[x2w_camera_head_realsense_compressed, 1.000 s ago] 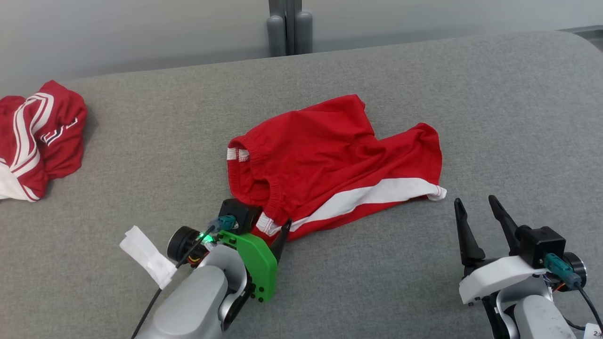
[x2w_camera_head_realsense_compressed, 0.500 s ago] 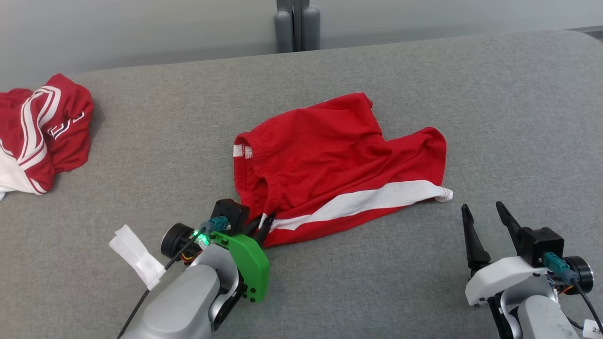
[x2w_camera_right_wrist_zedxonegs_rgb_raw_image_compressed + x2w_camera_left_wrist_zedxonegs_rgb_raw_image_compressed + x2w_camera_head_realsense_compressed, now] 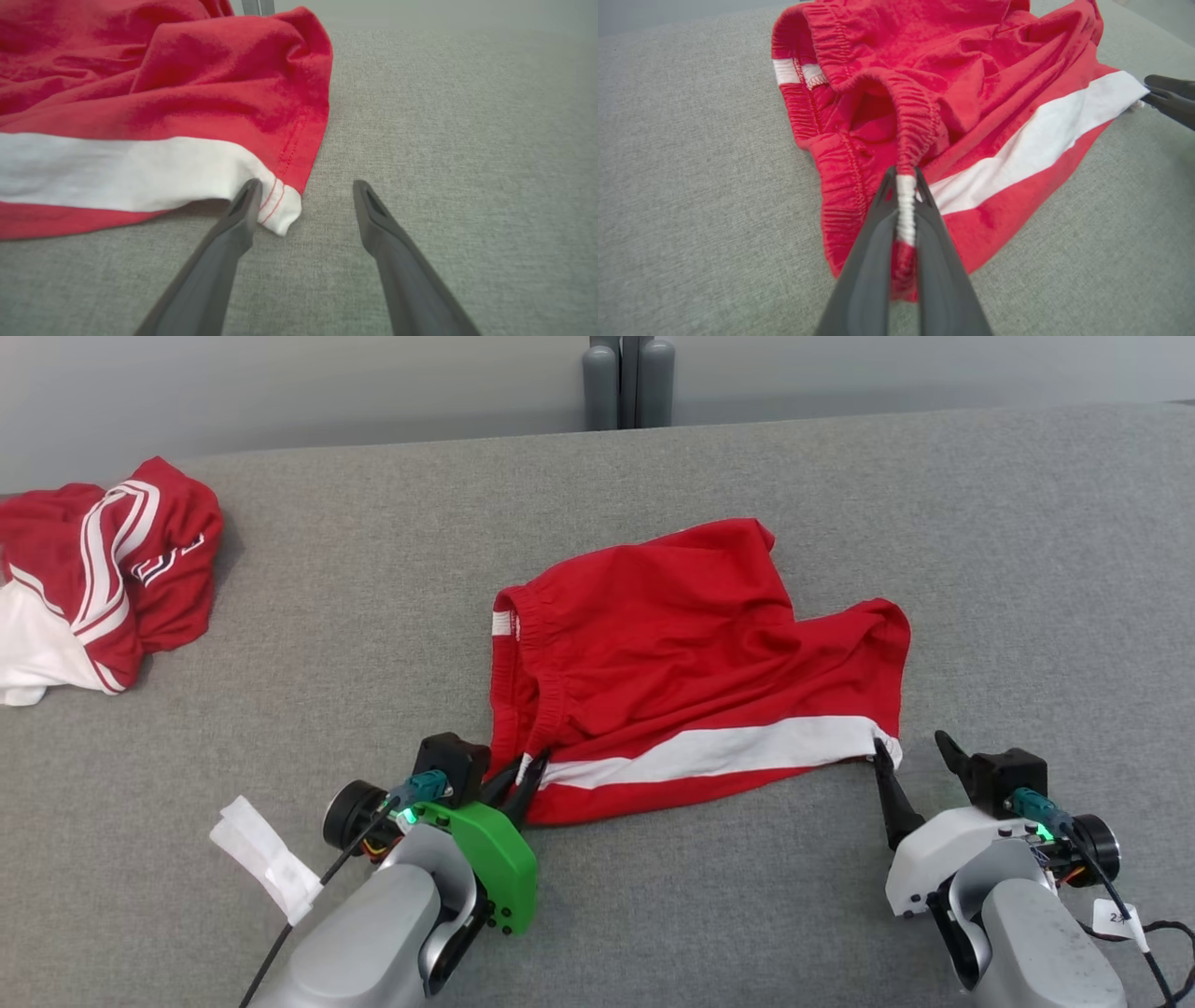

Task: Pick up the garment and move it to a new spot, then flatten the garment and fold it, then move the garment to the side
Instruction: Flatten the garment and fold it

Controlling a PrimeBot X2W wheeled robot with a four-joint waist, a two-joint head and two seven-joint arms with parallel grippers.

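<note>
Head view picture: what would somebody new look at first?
The bright red shorts with a white stripe lie spread in the middle of the grey surface. The left gripper pinches their waistband, while the right gripper stands open at the striped hem corner. Another red and white garment lies crumpled far left.

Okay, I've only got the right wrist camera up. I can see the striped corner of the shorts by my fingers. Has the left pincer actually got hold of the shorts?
Observer: Yes. The left pincer is shut on the shorts, pinching the waistband where a white stripe crosses it.
Operator: Is the waist lying flat?
Observer: No. Past the grip the elastic edge arches up, so the waist opening gapes.
Operator: Anything else lying nearby?
Observer: A second red and white garment lies crumpled at the far left, well apart from the shorts.
</note>
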